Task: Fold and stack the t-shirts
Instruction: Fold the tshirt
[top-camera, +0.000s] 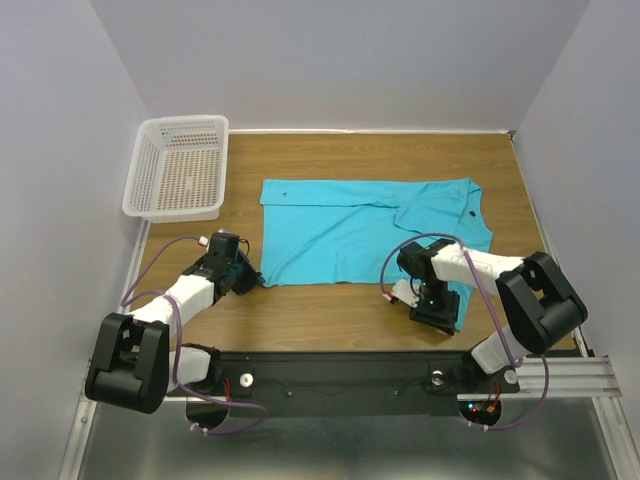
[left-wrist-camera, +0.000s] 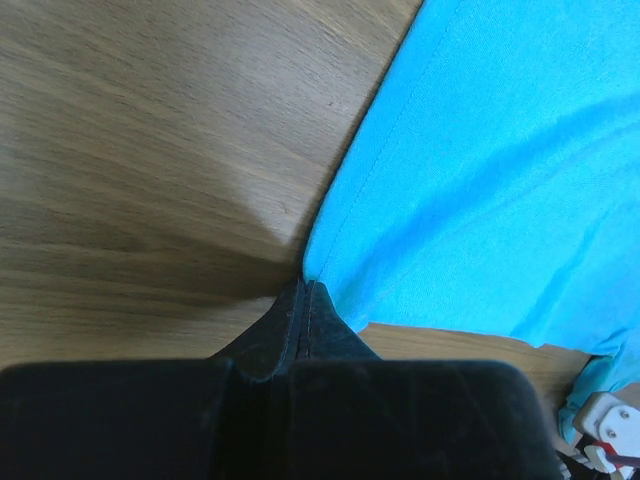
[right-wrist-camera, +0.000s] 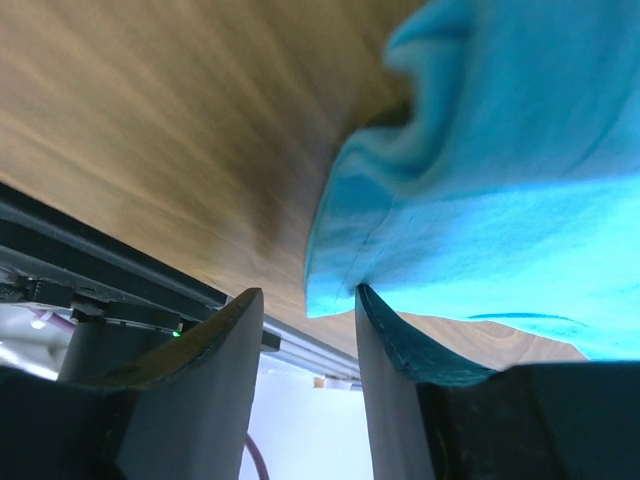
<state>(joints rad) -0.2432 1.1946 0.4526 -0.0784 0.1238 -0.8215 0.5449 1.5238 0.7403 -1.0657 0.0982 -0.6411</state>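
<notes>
Turquoise-blue soft cloth t-shirt (top-camera: 350, 235) lies on the wooden tabletop (top-camera: 330, 305), left pincer (left-wrist-camera: 305, 290) clamped on its corner, right pincer (right-wrist-camera: 306, 292) half-open astride a bunched edge.

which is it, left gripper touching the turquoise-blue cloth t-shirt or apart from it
Touching. The left wrist view shows the left gripper, shut, with the corner of the turquoise-blue cloth t-shirt pinched at its tip.

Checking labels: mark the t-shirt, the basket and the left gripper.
t-shirt (top-camera: 340, 235), top view, middle of the flat body.
basket (top-camera: 172, 211), top view, near wall.
left gripper (left-wrist-camera: 303, 290), left wrist view, between the closed fingertips at the shirt's corner.
</notes>
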